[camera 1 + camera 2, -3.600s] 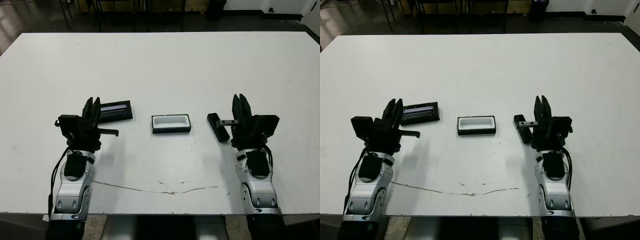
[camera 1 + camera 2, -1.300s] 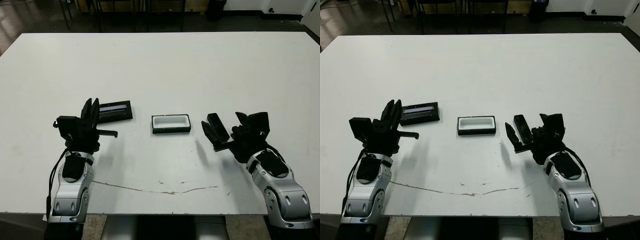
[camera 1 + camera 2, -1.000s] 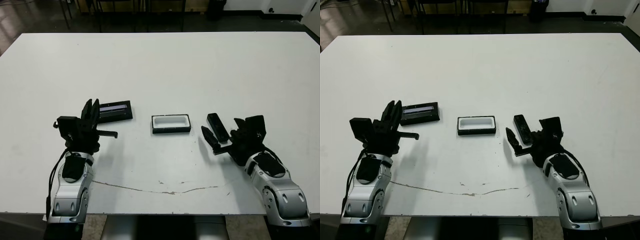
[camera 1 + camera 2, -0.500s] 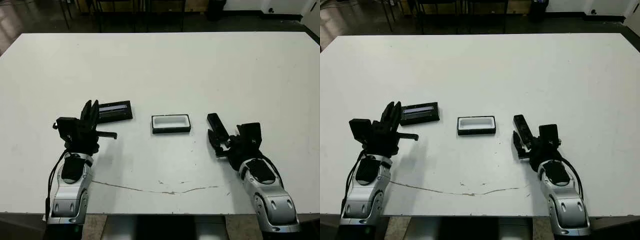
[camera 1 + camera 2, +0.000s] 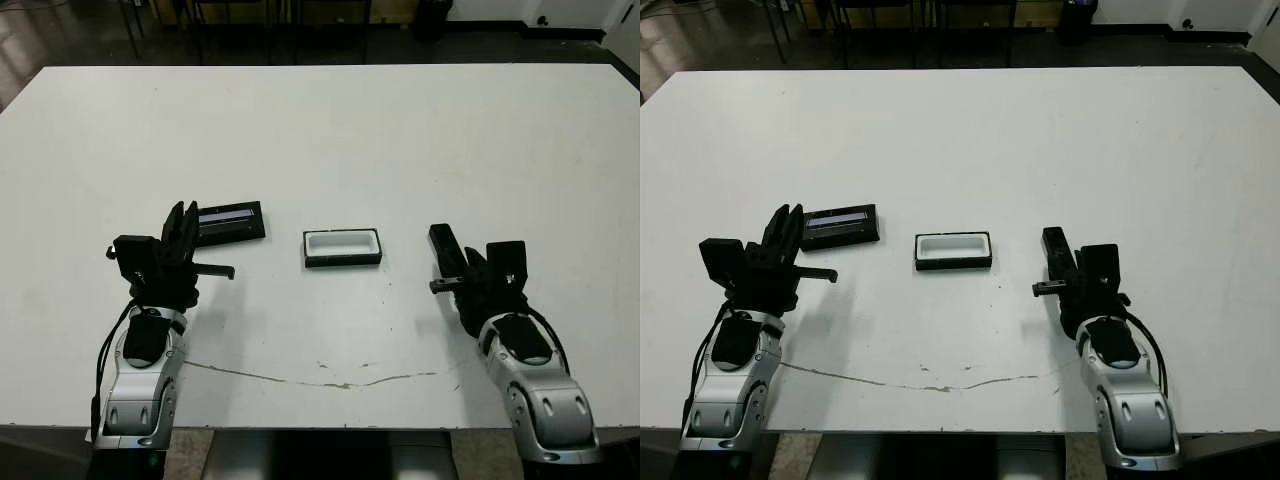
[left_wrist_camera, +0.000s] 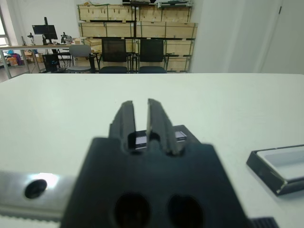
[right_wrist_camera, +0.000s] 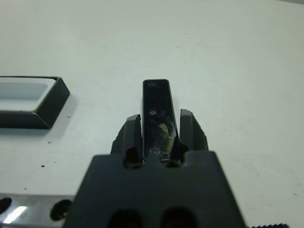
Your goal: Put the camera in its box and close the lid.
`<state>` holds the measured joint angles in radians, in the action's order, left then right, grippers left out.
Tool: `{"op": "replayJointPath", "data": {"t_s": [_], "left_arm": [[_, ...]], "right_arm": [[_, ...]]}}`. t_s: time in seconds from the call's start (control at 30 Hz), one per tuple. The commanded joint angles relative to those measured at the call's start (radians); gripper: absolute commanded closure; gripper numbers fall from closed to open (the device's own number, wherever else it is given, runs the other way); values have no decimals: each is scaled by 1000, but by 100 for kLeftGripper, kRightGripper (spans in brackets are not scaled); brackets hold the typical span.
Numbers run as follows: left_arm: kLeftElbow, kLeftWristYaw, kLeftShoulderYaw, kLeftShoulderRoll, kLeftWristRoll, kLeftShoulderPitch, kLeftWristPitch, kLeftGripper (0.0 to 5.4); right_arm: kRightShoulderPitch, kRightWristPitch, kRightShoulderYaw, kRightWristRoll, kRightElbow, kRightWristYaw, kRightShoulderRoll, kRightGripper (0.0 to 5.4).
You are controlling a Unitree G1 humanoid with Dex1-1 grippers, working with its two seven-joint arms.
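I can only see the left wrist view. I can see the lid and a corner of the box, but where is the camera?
Observer: The camera is over on the robot's right side, between the fingers of the right gripper, which are still closing on its two long sides.
Child: Is there anything inside the box?
Observer: No. From the head view, the box shows only its white lining, and it sits open between the two arms.
Child: Is the camera touching the box?
Observer: No. It is to the right of the box, with bare table between them.
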<state>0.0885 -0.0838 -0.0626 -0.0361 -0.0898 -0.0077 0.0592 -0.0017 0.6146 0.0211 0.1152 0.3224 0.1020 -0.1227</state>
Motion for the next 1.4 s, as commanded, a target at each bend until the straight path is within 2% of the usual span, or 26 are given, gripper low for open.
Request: {"op": "replayJointPath", "data": {"t_s": [0.03, 0.33, 0.47, 0.67, 0.87, 0.97, 1.07, 1.13, 1.33, 1.4], "left_arm": [[-9, 1, -1, 1, -5, 9, -15, 540], [-9, 0, 1, 0, -7, 7, -14, 540], [-14, -1, 2, -2, -4, 5, -5, 540], [-14, 0, 1, -4, 0, 4, -7, 540], [-9, 3, 2, -2, -2, 5, -19, 540], [-8, 3, 3, 0, -3, 7, -14, 540], [-9, 4, 2, -2, 0, 8, -9, 540], [-9, 5, 1, -4, 3, 10, -5, 540], [-14, 4, 1, -5, 4, 12, 8, 540], [-12, 5, 2, -4, 3, 13, 5, 540]], "right_arm": [[-17, 49, 37, 44, 10, 31, -18, 490], [-82, 161, 157, 195, 80, 96, -64, 491], [-112, 125, 191, 252, 103, 142, -96, 491], [-188, 121, 206, 317, 105, 222, -172, 491], [-332, 108, 158, 367, -67, 419, -287, 491], [-427, 3, 85, 344, -260, 626, -356, 491], [-520, -193, -6, 272, -455, 829, -391, 491], [-577, -274, -48, 240, -560, 913, -387, 491], [-738, -416, -137, 162, -857, 1087, -339, 492], [-774, -461, -165, 127, -912, 1118, -329, 492]]}}
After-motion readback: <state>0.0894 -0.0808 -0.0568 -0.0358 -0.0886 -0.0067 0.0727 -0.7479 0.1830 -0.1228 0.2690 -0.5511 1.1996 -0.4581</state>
